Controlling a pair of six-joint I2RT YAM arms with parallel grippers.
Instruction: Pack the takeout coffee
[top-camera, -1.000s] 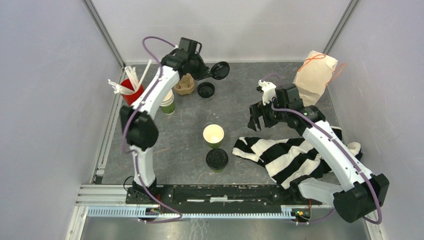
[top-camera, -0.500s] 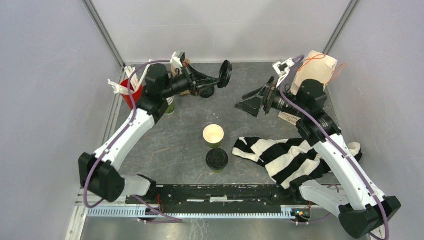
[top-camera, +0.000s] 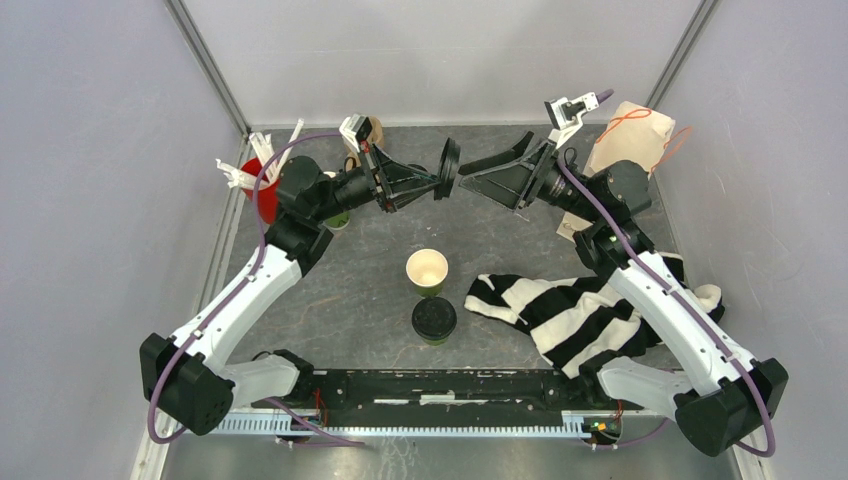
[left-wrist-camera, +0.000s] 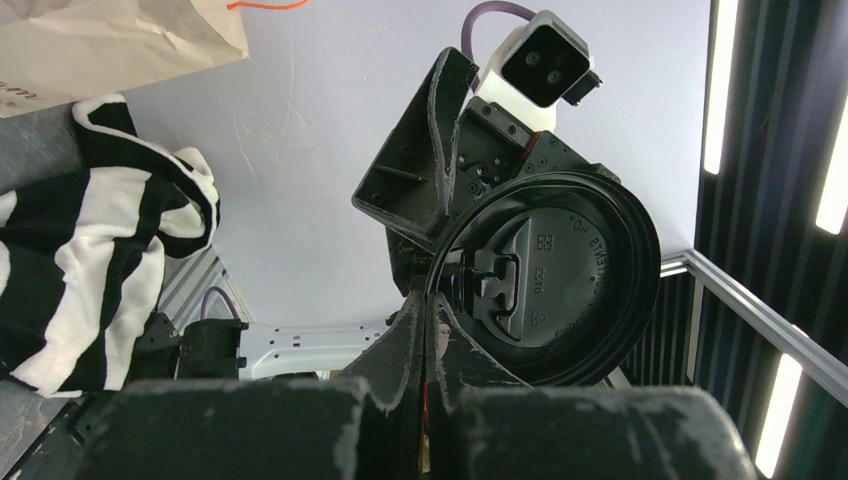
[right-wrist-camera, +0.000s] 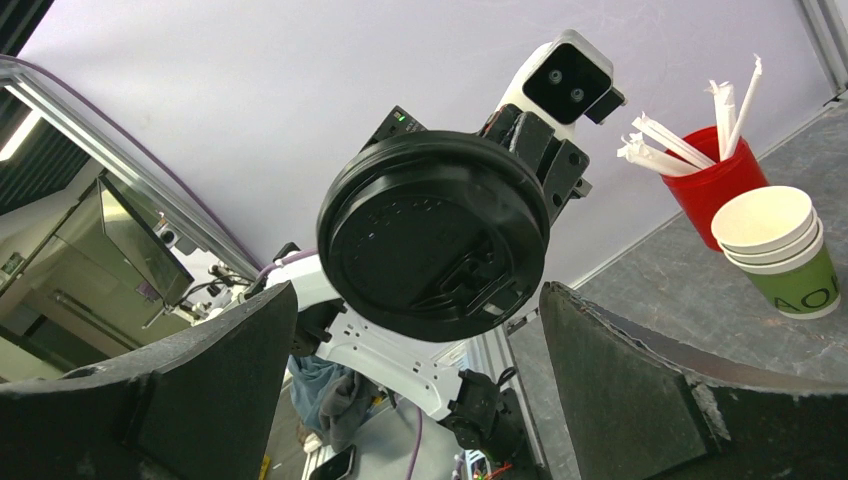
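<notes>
Top view: the left gripper (top-camera: 441, 183), raised toward 12 o'clock of the table (top-camera: 350, 300), is pinched closed on the rim of a black lid (top-camera: 449, 168). The right gripper (top-camera: 466, 176) faces it from 3 o'clock, jaws spread wide, holding nothing. At centre stands an open green cup (top-camera: 427, 270), cream inside. A lidded green cup (top-camera: 434, 320) sits just beside it at 6 o'clock, and a soft striped cloth (top-camera: 570, 305) lies at 3 o'clock of both. Left wrist view: the hold is only an edge pinch on thin, glossy moulded plastic. Judged risk: the round lid pivots or slips free if the right jaws close off-centre. Right wrist view: the lid is framed between scuffed matte jaws, untouched. A red cup (right-wrist-camera: 715, 185) of straws and stacked paper cups (right-wrist-camera: 780, 250) stand at 3 o'clock.
</notes>
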